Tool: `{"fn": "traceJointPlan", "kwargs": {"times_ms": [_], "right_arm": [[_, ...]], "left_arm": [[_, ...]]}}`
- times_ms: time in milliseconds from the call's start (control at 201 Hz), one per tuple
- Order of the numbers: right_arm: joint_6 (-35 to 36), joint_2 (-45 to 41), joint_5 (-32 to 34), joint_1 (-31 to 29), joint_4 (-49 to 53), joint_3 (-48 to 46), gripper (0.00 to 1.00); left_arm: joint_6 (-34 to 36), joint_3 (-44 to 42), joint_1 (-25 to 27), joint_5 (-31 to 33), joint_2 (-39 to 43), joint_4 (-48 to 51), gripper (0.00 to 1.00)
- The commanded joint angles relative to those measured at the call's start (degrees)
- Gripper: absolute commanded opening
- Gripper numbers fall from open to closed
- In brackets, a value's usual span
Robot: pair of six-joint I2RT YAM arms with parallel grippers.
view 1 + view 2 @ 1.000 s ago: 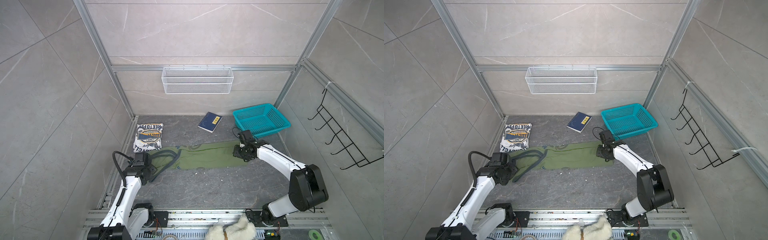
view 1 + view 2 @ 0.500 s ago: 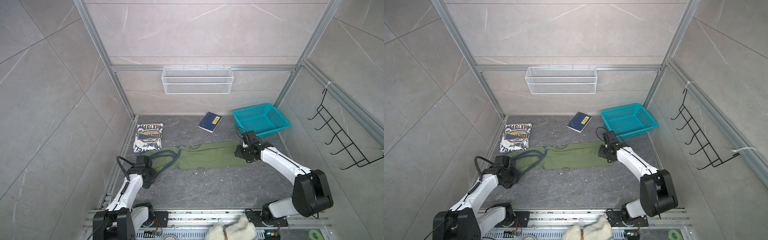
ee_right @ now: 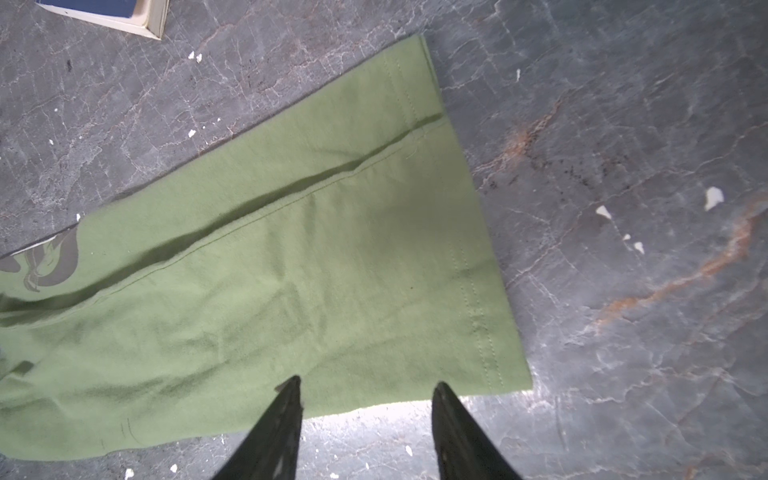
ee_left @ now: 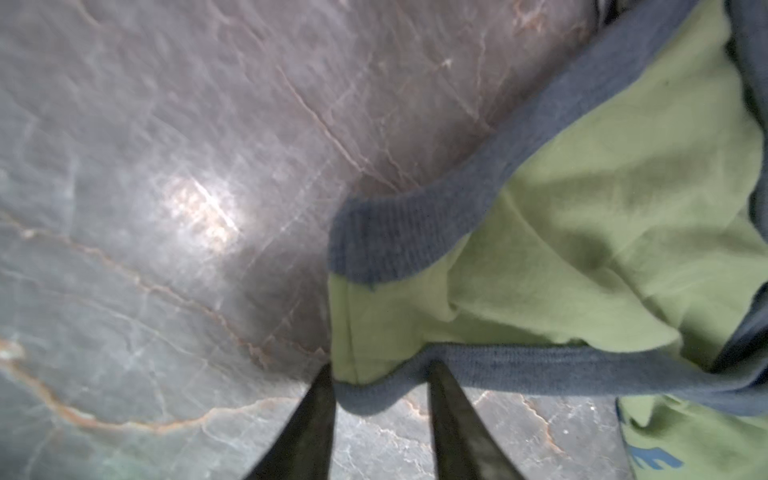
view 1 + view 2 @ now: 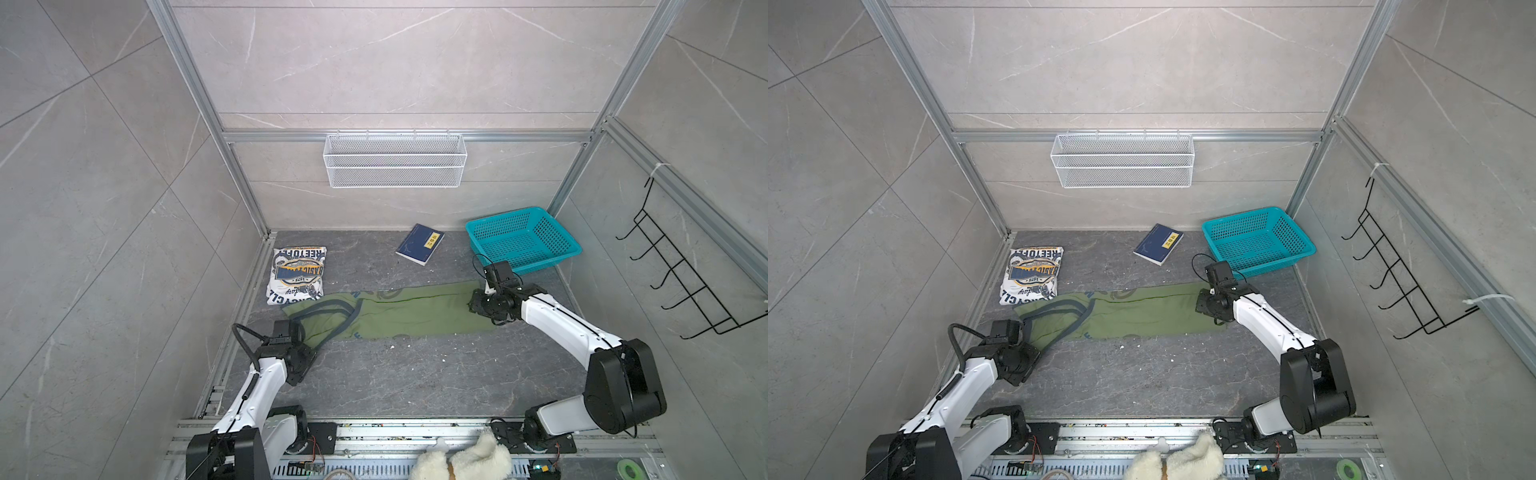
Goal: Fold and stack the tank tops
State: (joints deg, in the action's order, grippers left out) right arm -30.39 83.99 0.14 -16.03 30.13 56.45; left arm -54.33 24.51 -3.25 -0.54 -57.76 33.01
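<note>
Pale grey marble-look wall tiles (image 5: 395, 62) enclose a dark veined stone floor (image 5: 415, 374). A white wire-mesh basket (image 5: 395, 160) hangs on the back wall (image 5: 395, 208).

The olive tank top (image 5: 399, 311) lies stretched flat across the dark floor (image 5: 415, 374). The left gripper (image 5: 308, 337) is at its navy strap end and the right gripper (image 5: 475, 305) at its hem. The white tank top (image 5: 297, 274) (folded, badge up) lies just beside the straps.

Fluffy white plush (image 5: 478, 459) partly off-frame
</note>
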Motion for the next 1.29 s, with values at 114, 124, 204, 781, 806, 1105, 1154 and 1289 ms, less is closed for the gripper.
{"fn": "traceJointPlan", "kwargs": {"times_ms": [114,124,204,781,806,1105,1154,1289], "right_arm": [[0.21,0.10,0.56,0.75,1.12,-0.10,0.53],[0.19,0.16,0.56,0.87,1.08,-0.06,0.53],[0.39,0.88,0.75,0.94,1.00,0.14,0.53],[-0.34,14.00,2.95,-1.10,1.88,2.39,0.52],[-0.39,14.58,3.27,-1.11,1.86,2.52,0.52],[-1.67,18.11,7.95,-1.11,2.53,2.88,0.52],[-1.68,18.04,7.63,-1.10,2.23,2.74,0.52],[-1.64,17.14,7.44,-1.11,1.49,2.27,0.51]], "left_arm": [[3.24,4.60,-0.20,3.67,-3.37,-2.98,0.23],[3.41,4.78,-0.25,3.74,-3.56,-3.16,0.22],[4.43,6.81,-0.32,4.05,-5.10,-3.66,0.15],[4.14,19.91,-11.43,-3.77,-15.77,-6.47,0.00],[3.86,20.11,-11.91,-4.49,-16.44,-6.78,0.00],[3.83,21.67,-16.31,-10.97,-20.73,-7.98,0.23],[4.73,22.40,-16.46,-10.36,-20.20,-7.09,0.33],[4.67,22.82,-16.68,-9.09,-18.29,-7.91,0.46]]}}
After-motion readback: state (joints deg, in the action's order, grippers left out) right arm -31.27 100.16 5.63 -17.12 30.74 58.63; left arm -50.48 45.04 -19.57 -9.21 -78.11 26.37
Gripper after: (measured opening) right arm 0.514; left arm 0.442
